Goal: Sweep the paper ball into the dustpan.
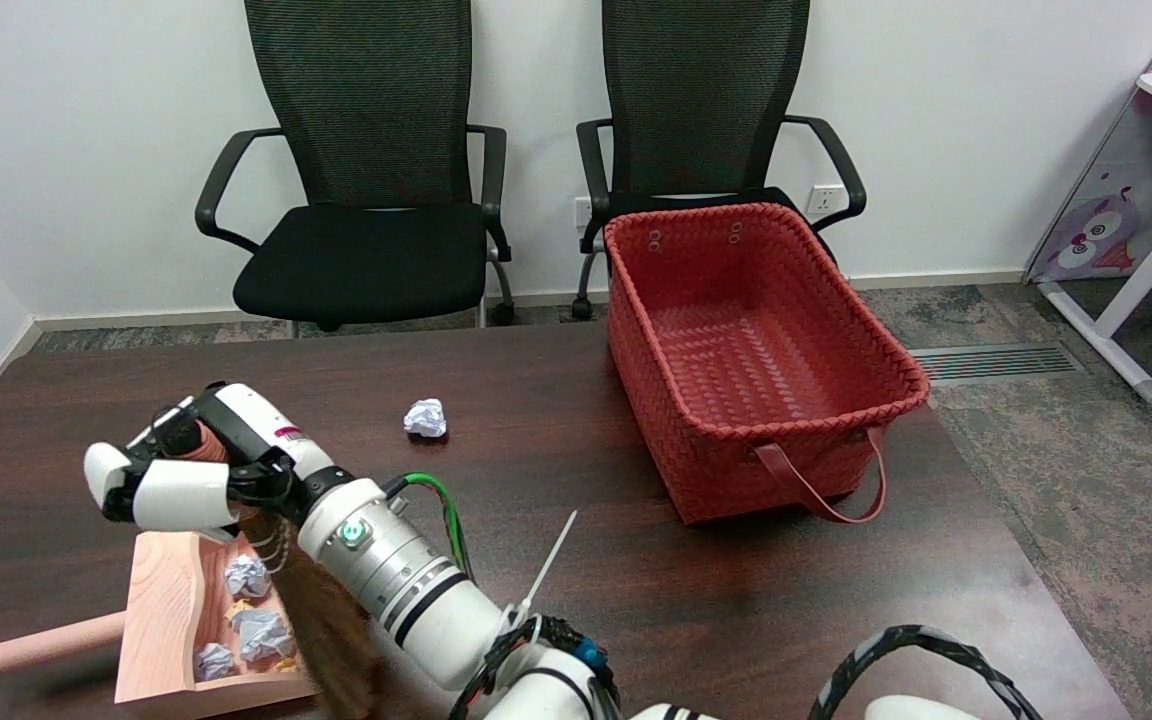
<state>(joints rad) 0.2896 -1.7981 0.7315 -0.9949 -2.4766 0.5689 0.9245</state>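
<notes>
Right hand (181,470) is clamped on the brush (321,620) handle; the loose paper ball (425,417) lies beyond it, far side from the dustpan (171,610).

- My right hand (186,470) shows glossy white and black plastic shells.
- It grips a brown bristle brush (321,610), its hairs rough and matt.
- Pale wooden dustpan (161,610): smooth, matt grain.
- Crumpled white paper ball (425,417), creased.
- Dark wood-grain table (536,400), slight sheen.
- Red woven plastic basket (756,350), ribbed.
</notes>
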